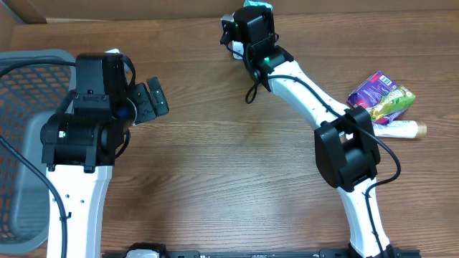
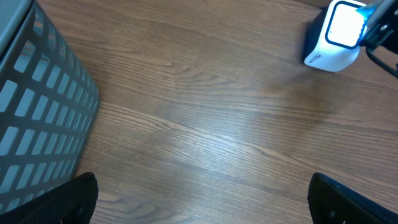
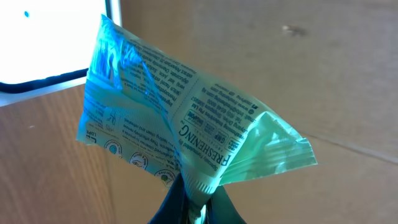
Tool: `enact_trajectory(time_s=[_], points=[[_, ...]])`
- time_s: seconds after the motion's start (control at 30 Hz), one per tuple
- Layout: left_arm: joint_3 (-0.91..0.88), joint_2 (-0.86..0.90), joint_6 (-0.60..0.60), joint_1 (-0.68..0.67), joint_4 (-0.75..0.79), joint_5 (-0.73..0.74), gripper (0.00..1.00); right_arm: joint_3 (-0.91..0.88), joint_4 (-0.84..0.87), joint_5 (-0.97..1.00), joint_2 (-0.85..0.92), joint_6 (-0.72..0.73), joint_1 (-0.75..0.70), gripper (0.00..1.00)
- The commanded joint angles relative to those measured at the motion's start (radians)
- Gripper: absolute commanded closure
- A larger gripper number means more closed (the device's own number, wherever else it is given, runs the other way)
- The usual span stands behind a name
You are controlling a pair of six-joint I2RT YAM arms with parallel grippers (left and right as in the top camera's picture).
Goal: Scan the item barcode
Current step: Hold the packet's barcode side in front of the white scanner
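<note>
The item is a teal-green printed packet [image 3: 180, 124]. My right gripper [image 3: 196, 208] is shut on the middle of its long side and holds it upright, at the far edge of the table. From overhead only a teal corner of the packet [image 1: 258, 4] shows above the right gripper [image 1: 252, 21]. A white scanner with a lit window [image 2: 336, 36] stands just below that hand, small and partly hidden in the overhead view [image 1: 234, 49]. My left gripper [image 1: 149, 102] hovers over bare wood [image 2: 202, 199], open wide with nothing between its fingers.
A grey mesh basket [image 1: 25, 136] stands at the left edge, its wall close beside the left hand [image 2: 37, 118]. Purple and green snack packets [image 1: 381, 94] and a white tube [image 1: 399, 129] lie at the right. A cardboard wall [image 3: 298, 74] rises behind the table.
</note>
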Motion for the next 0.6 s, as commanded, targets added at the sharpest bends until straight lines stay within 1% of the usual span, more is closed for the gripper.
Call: enact_trajectory(time_s=[0.0, 0.07, 0.17, 0.3, 0.4, 0.5, 0.53, 0.57], points=[[0.008, 0.003, -0.010, 0.002, 0.000, -0.012, 0.01, 0.001, -0.035, 0.021, -0.053, 0.106, 0.038, 0.96], [0.008, 0.003, -0.010, 0.002, 0.000, -0.012, 0.00, 0.001, -0.095, 0.016, -0.087, 0.154, 0.053, 0.96], [0.008, 0.003, -0.010, 0.002, 0.001, -0.012, 0.00, 0.001, -0.246, -0.029, -0.159, 0.248, 0.076, 0.96], [0.008, 0.003, -0.010, 0.002, 0.000, -0.012, 0.01, 0.001, -0.452, -0.159, -0.274, 0.456, 0.101, 0.96], [0.008, 0.003, -0.010, 0.002, 0.000, -0.012, 0.01, 0.002, -0.614, -0.331, -0.372, 0.627, 0.102, 0.96], [0.008, 0.003, -0.010, 0.002, 0.000, -0.012, 0.00, 0.002, -0.710, -0.497, -0.447, 0.803, 0.078, 0.96], [0.008, 0.003, -0.010, 0.002, 0.001, -0.012, 0.00, 0.002, -0.735, -0.568, -0.471, 0.885, 0.065, 0.96], [0.008, 0.003, -0.010, 0.002, 0.000, -0.012, 0.00, 0.002, -0.761, -0.657, -0.497, 0.998, 0.047, 0.96]])
